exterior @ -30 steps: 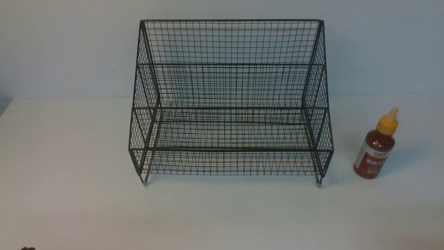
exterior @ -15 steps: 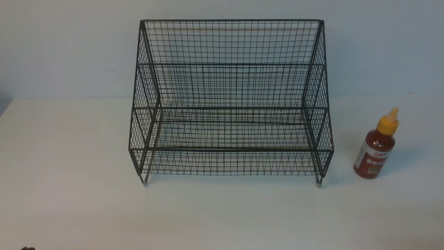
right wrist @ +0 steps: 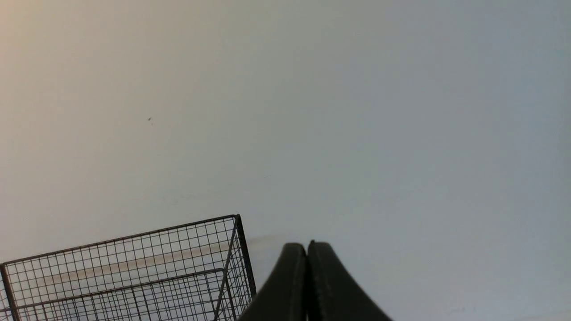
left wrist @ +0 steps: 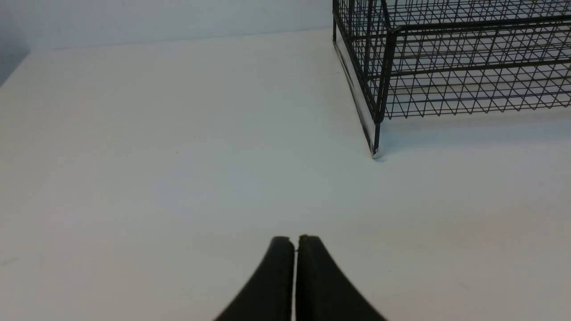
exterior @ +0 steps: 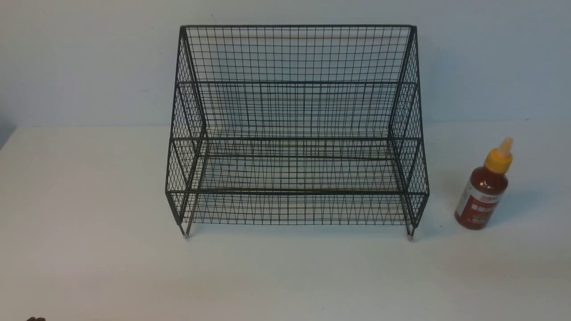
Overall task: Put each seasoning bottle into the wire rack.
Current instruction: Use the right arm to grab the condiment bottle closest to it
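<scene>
The bottle (exterior: 484, 191) stands on the table (exterior: 89, 223) to the right of the rack (exterior: 294, 133), near its right front foot but apart from it. Its long axis is upright, with the yellow nozzle on top. It is on the right side of the scene, so the right arm is most likely the nearer one and the likelier to fetch it.

The right claw (right wrist: 307, 245) is closed with nothing in it, its two fingers pressed together. Its camera looks at the wall (right wrist: 312, 89) and the upper right corner of the rack. The bottle is not in that view, so its exact direction from the claw cannot be read; it probably lies lower than where the claw now points. The claw would have to open and drop toward the table before it could close around the bottle's body (the label band looks like the widest, steadiest place to grip).

The left claw (left wrist: 295, 240) is also closed and empty. It hangs over bare table, nearer than the rack's left front foot and to its left.

Count: one bottle, one rack with two tiers that both hold nothing, and two claws.
</scene>
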